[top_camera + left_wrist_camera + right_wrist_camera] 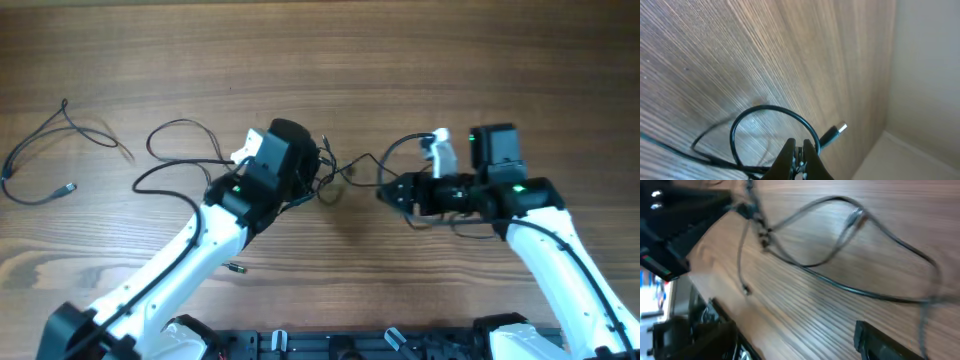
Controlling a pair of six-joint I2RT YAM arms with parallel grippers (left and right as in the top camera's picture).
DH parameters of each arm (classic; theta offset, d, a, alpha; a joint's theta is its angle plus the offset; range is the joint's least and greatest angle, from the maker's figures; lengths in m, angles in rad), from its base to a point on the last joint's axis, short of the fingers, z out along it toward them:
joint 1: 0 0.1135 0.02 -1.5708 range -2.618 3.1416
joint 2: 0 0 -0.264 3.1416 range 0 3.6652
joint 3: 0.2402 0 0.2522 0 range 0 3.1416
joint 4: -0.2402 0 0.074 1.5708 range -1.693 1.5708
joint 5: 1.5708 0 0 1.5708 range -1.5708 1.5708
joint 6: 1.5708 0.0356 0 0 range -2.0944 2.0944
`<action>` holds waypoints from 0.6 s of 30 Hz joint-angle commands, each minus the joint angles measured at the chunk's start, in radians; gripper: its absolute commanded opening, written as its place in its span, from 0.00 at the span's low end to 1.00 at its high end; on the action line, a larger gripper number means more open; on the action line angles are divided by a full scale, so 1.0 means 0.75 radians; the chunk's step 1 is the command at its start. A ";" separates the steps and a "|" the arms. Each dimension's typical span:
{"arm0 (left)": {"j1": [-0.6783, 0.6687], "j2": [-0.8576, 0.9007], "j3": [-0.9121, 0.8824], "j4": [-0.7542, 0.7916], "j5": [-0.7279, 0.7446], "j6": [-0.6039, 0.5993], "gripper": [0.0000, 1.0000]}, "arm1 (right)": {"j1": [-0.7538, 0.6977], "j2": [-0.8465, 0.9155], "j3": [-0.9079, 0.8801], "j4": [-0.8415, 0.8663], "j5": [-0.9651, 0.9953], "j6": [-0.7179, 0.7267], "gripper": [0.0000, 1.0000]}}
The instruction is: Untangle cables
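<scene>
The right wrist view is blurry, so the cables (805,262) look smeared. Both fingers of the right end effector (386,190) show there, cut by the bottom edge. The left end effector (799,150) is cut off low too. From above, the left arm (200,240) hides its tips.

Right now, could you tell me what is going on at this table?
Two robot arms are working on a knot of thin black cables at the middle of the table. The left gripper looks pinched on one loop near a plug; the right gripper sits close on the other side, its grip unclear. Another cable lies loose far left.
</scene>
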 commanded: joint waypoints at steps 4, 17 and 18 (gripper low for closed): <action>0.006 -0.057 0.003 -0.077 0.003 -0.116 0.04 | 0.240 0.020 0.004 0.285 -0.003 0.083 0.77; 0.006 -0.137 0.003 -0.069 0.089 -0.185 0.04 | 0.494 0.257 0.004 0.535 0.567 0.231 0.73; 0.007 -0.150 0.003 -0.069 0.090 -0.182 0.04 | 0.494 0.282 0.004 0.578 0.567 0.231 0.74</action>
